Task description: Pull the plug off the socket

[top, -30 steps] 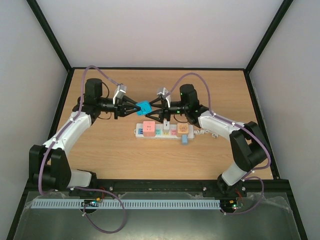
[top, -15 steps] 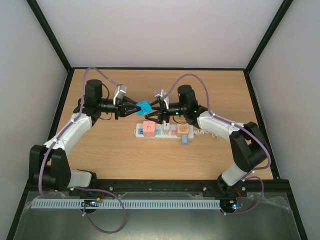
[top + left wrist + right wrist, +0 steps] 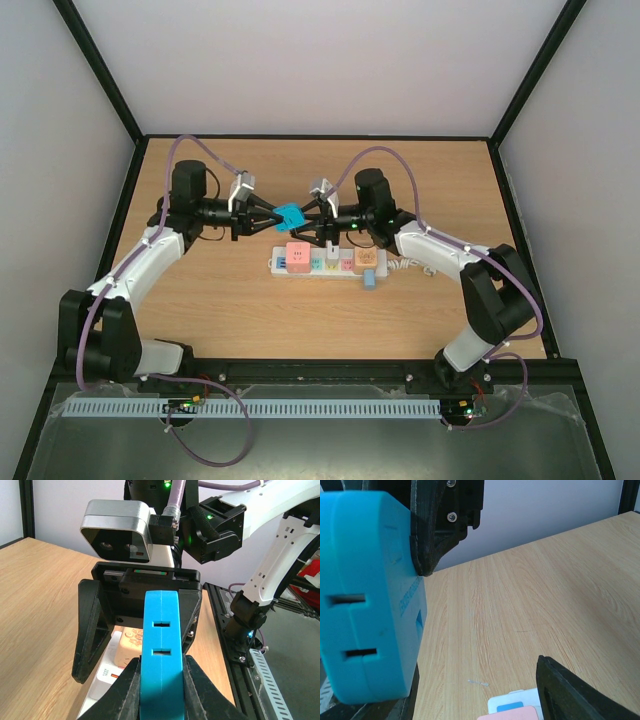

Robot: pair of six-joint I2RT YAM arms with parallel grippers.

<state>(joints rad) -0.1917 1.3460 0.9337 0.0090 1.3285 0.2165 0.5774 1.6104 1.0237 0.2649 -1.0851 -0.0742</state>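
Top external shows the plug [image 3: 289,215] lifted clear of the socket [image 3: 330,266], which lies on the table [image 3: 200,300] just in front; left gripper [image 3: 272,220] is clamped on the plug, right gripper [image 3: 306,219] straddles its other end, jaws apart

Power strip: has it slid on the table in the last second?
No. The power strip lies where it was on the table, just as far from the table's back edge and at the same angle.
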